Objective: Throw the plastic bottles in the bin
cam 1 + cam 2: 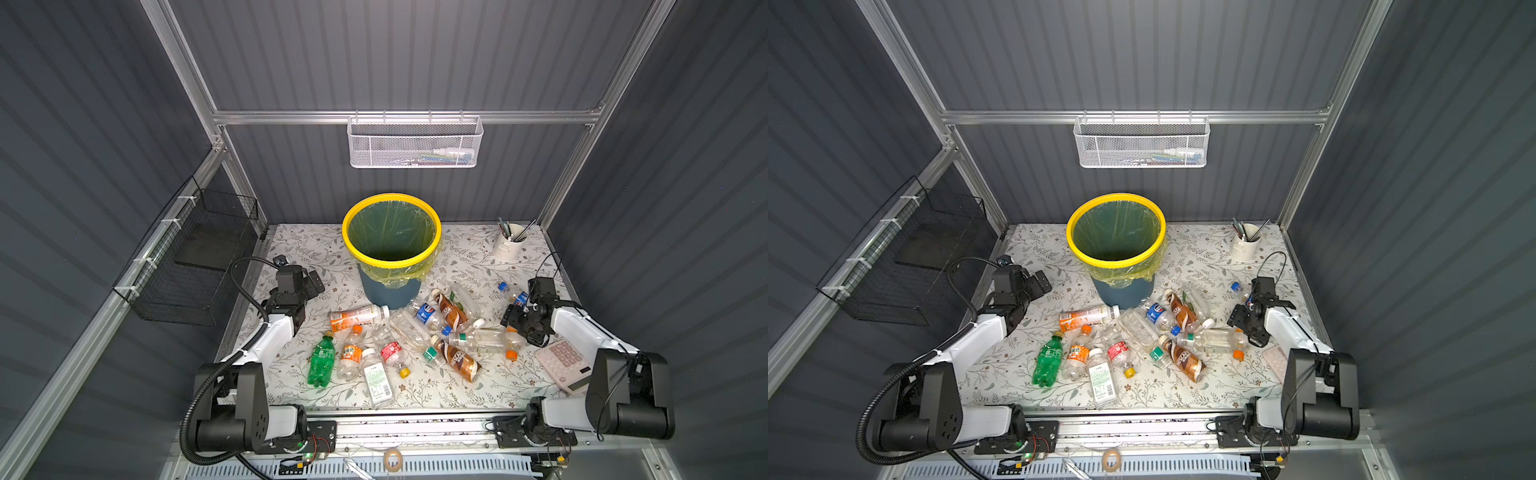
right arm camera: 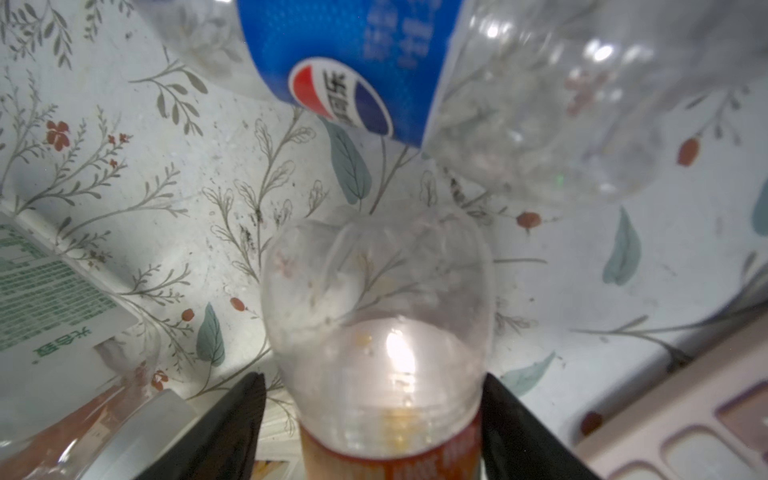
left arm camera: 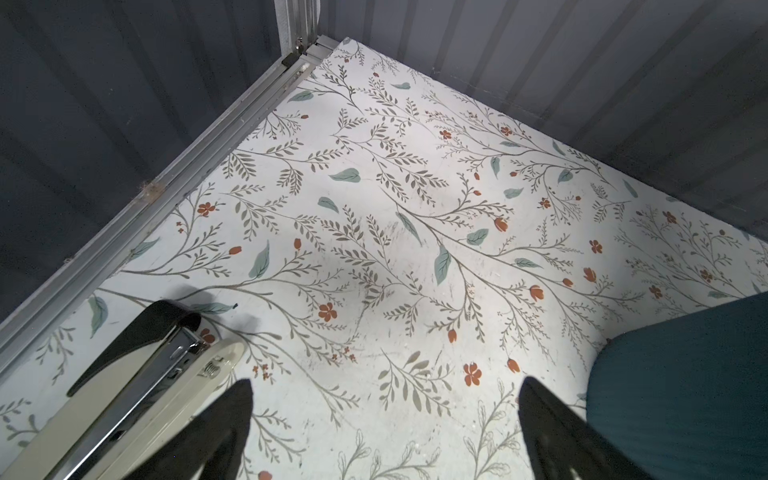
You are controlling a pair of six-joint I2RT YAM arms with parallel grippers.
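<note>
Several plastic bottles lie scattered in front of the bin (image 1: 390, 259) (image 1: 1117, 259), among them a green one (image 1: 322, 361) and a brown coffee one (image 1: 461, 361). My right gripper (image 1: 515, 328) (image 1: 1241, 328) (image 2: 374, 378) is down at the right of the heap. Its fingers are against both sides of a clear bottle with an orange label (image 1: 515, 341) (image 2: 374, 291), which still lies on the table. A blue-labelled cola bottle (image 2: 353, 62) lies just beyond. My left gripper (image 1: 313, 282) (image 3: 386, 382) hangs open over bare table, left of the bin's blue wall (image 3: 685, 374).
A white calculator (image 1: 561, 365) (image 2: 685, 436) lies close to the right gripper. A white pen cup (image 1: 509, 245) stands at the back right. A stapler (image 3: 137, 374) lies beside the left gripper. A black wire basket (image 1: 195, 257) hangs on the left wall and a white mesh basket (image 1: 413, 143) on the back rail.
</note>
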